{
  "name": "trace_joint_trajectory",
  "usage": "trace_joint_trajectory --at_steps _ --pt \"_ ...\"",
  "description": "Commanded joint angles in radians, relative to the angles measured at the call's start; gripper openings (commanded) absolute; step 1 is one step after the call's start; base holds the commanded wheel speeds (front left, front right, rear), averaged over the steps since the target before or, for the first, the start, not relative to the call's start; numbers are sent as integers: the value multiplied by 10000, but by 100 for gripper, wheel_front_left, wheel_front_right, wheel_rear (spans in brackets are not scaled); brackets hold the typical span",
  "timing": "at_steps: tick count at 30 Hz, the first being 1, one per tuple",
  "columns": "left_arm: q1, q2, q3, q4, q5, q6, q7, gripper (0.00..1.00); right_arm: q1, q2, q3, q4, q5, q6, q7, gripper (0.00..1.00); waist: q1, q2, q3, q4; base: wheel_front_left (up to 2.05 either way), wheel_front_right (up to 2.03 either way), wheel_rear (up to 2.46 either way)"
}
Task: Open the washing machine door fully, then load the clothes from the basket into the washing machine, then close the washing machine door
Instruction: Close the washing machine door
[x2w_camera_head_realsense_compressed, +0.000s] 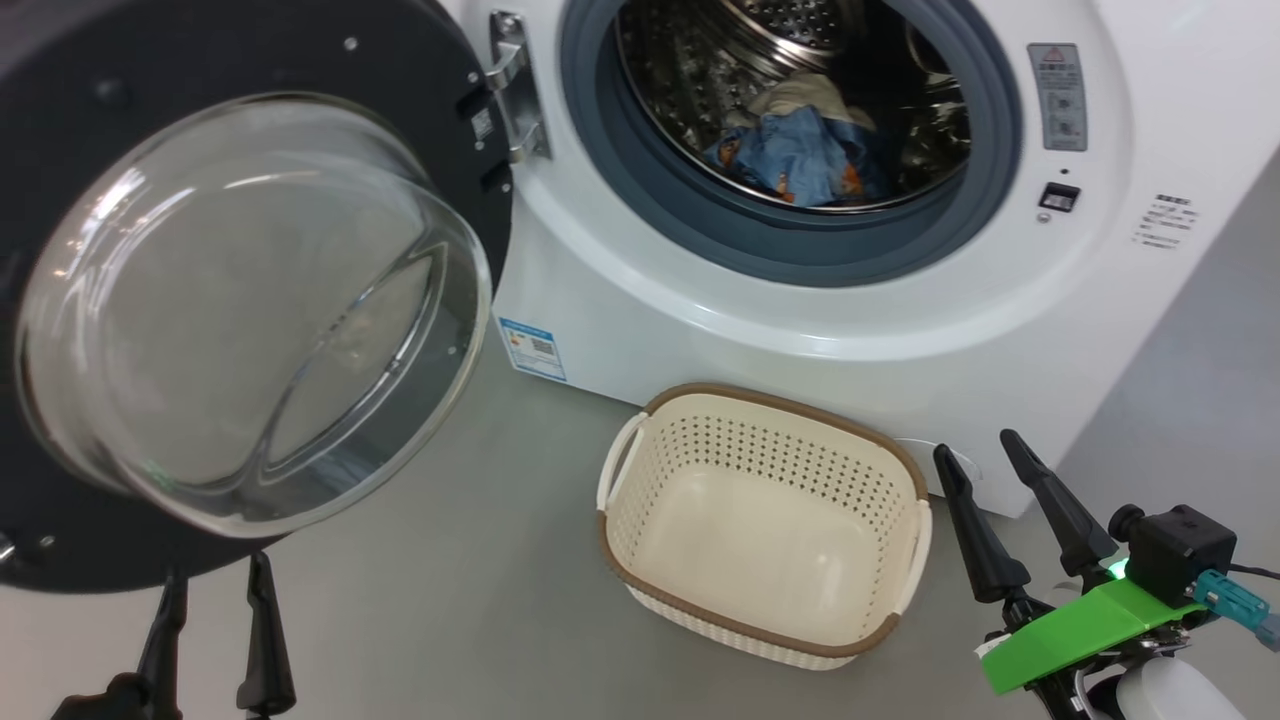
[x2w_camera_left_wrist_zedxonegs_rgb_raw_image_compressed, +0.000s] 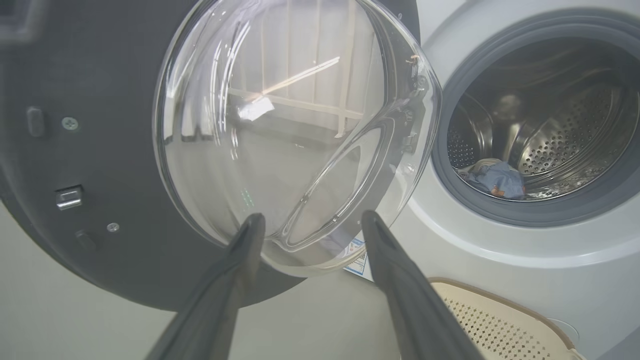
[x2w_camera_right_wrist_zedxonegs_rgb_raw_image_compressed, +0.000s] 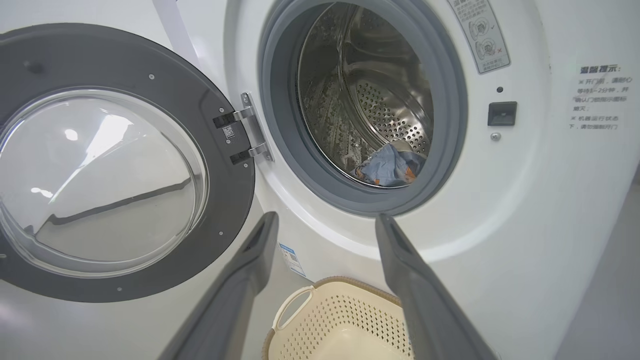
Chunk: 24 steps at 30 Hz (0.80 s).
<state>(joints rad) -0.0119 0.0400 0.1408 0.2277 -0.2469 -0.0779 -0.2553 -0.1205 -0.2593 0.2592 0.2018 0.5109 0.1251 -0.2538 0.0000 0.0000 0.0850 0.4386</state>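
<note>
The washing machine stands with its door swung wide open to the left, glass bowl facing me. Blue and cream clothes lie inside the steel drum, also seen as clothes and clothes. The cream basket sits on the floor below the opening with nothing inside it. My left gripper is open just under the door's lower edge; in its wrist view the left gripper points at the glass bowl. My right gripper is open, right of the basket, holding nothing.
Grey floor spreads around the basket and under the door. The hinge joins the door to the machine's front. A blue label sticker sits at the lower left front. The latch slot is right of the opening.
</note>
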Motion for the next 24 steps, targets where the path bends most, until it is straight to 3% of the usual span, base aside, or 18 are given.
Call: trace_joint_trajectory --at_steps 1,12,24 --pt "25 103 273 -317 -50 64 -65 100 -259 -174 239 -200 140 56 -80 100 0 0 6 302 0 0 0" --pt "203 103 279 -417 -125 171 -65 100 -251 -179 345 -141 178 56 -80 100 0 0 -144 841 0 0 0" --pt "407 103 421 -650 -198 266 -65 100 -388 -203 584 -81 233 56 -80 100 0 0 -150 918 0 0 0"
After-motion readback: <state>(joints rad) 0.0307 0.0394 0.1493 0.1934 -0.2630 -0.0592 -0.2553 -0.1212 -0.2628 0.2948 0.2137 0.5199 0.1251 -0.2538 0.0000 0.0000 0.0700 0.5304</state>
